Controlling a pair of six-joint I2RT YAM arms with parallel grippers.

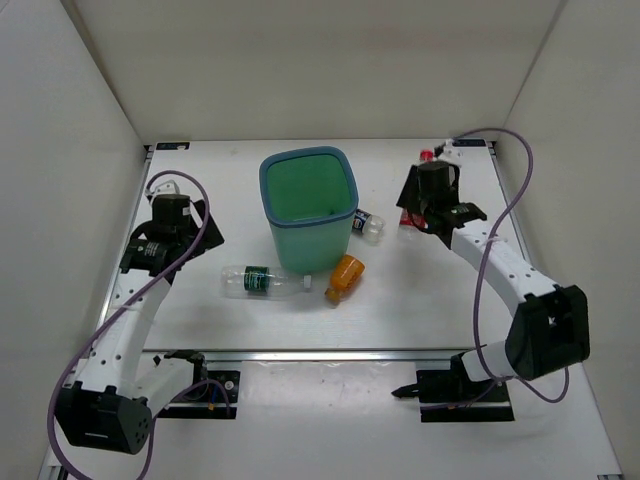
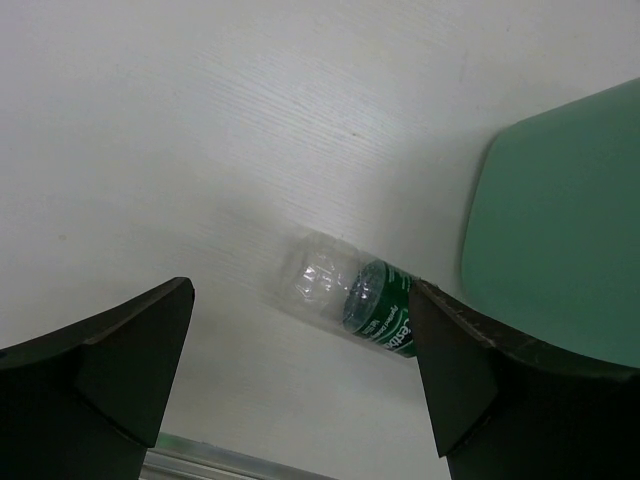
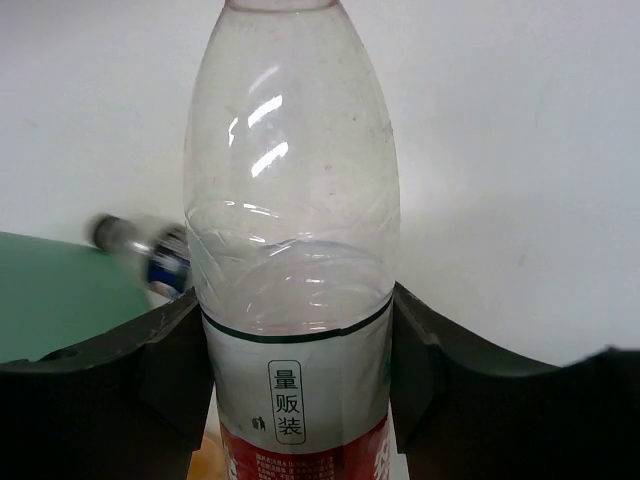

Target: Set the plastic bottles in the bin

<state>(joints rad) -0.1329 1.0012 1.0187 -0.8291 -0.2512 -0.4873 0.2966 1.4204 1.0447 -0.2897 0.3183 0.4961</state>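
The teal-green bin (image 1: 310,240) stands upright at the table's middle back. A clear bottle with a dark green label (image 1: 262,281) lies in front of it and also shows in the left wrist view (image 2: 350,296). An orange bottle (image 1: 345,277) lies by the bin's front right corner. A clear bottle with a dark blue label (image 1: 367,224) lies right of the bin, blurred in the right wrist view (image 3: 150,255). My right gripper (image 1: 420,212) is shut on a clear red-labelled bottle (image 3: 295,280). My left gripper (image 1: 190,235) is open and empty, left of the bin (image 2: 560,250).
White walls enclose the table on three sides. A metal rail (image 1: 330,354) runs along the near edge, with both arm bases mounted below it. The right arm's purple cable (image 1: 490,240) loops above the table's right side.
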